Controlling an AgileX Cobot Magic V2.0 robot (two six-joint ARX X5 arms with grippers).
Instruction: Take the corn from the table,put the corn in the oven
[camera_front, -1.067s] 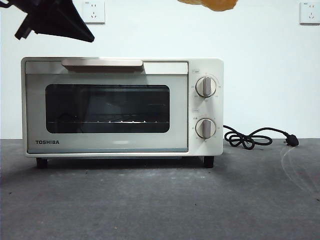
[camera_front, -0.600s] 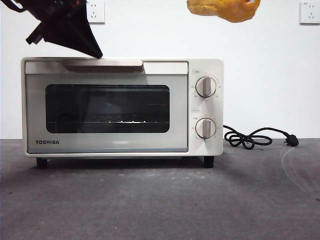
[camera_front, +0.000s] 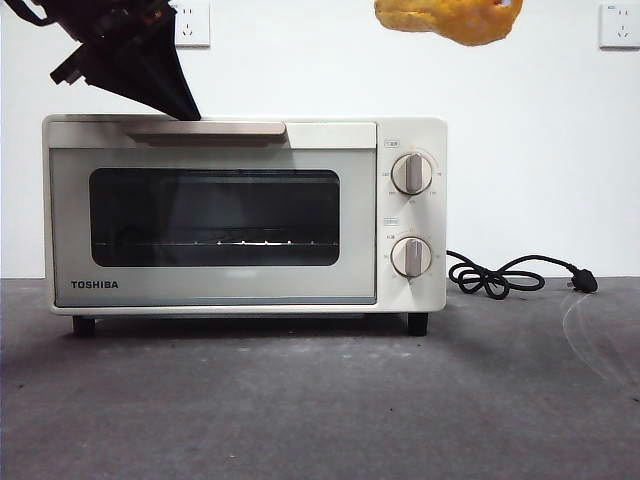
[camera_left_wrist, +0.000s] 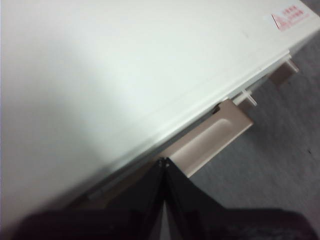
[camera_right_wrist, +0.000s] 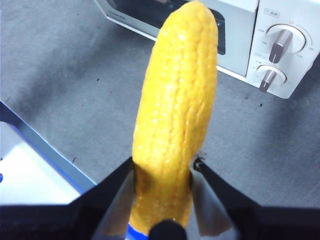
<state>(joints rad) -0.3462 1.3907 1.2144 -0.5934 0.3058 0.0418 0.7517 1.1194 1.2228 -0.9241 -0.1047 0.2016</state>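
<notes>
Right gripper jaws clamped on the corn, held high in front of the oven; glossy, probably light, stiff, slippery, mid-cob grip safest; left gripper jaws together at door handle

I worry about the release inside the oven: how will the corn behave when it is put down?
The corn is rounded and tapered, so it probably rolls in a curve. Its glossy surface looks slippery. It stays straight in the right end effector, so likely stiff.
</notes>
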